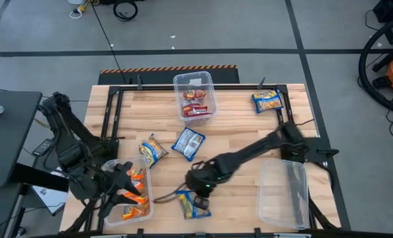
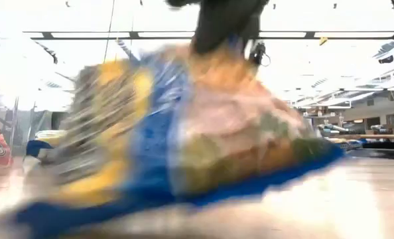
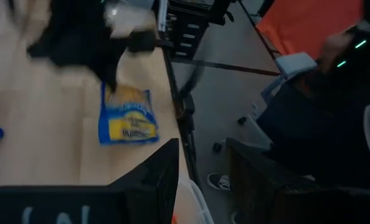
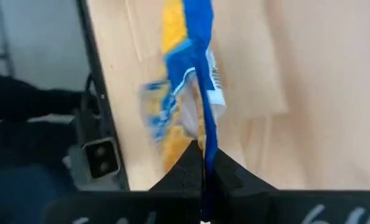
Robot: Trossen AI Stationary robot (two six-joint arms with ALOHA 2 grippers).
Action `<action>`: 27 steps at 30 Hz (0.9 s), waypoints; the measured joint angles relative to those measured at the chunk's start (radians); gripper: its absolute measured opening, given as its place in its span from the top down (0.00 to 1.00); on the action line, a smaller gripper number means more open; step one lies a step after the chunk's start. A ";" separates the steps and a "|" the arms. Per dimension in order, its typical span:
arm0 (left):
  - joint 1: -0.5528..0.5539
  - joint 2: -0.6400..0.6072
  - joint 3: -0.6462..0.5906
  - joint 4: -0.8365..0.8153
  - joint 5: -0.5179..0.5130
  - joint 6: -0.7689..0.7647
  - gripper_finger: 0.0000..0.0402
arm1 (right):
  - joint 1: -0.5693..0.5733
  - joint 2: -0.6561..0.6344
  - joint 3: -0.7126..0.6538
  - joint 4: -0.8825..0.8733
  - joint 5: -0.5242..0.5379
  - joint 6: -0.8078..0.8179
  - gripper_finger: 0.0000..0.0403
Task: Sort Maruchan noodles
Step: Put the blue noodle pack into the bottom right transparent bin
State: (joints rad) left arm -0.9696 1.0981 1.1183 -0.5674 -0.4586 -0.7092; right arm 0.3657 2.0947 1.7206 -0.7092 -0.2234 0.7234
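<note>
The right gripper (image 4: pixel 203 165) pinches the edge of a blue-and-yellow noodle packet (image 4: pixel 194 68) near the table's front edge (image 1: pixel 236 228). Open wood lies between it and the empty clear bin (image 1: pixel 284 195). The left gripper (image 1: pixel 120 182), half spread, hovers over the bin of orange packets (image 1: pixel 135 195).

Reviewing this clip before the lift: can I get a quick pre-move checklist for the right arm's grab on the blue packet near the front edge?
1. Right gripper shut on the blue packet: ok, its edge is pinched between the fingers.
2. Packet off the table: cannot tell.
3. Empty clear bin beside the right arm, unobstructed: ok.
4. Left gripper clear of the path, over the orange-packet bin: ok.
5. Grip centred on the packet: not ok, only an edge is held.
</note>
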 joint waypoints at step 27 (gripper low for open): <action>0.577 0.002 0.000 0.299 -0.054 0.147 0.66 | 0.669 -0.704 0.001 -0.767 0.484 0.393 0.99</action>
State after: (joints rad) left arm -0.3923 1.1000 1.1183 -0.2681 -0.5129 -0.5621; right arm 1.0345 1.3903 1.7214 -1.4758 0.2609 1.1162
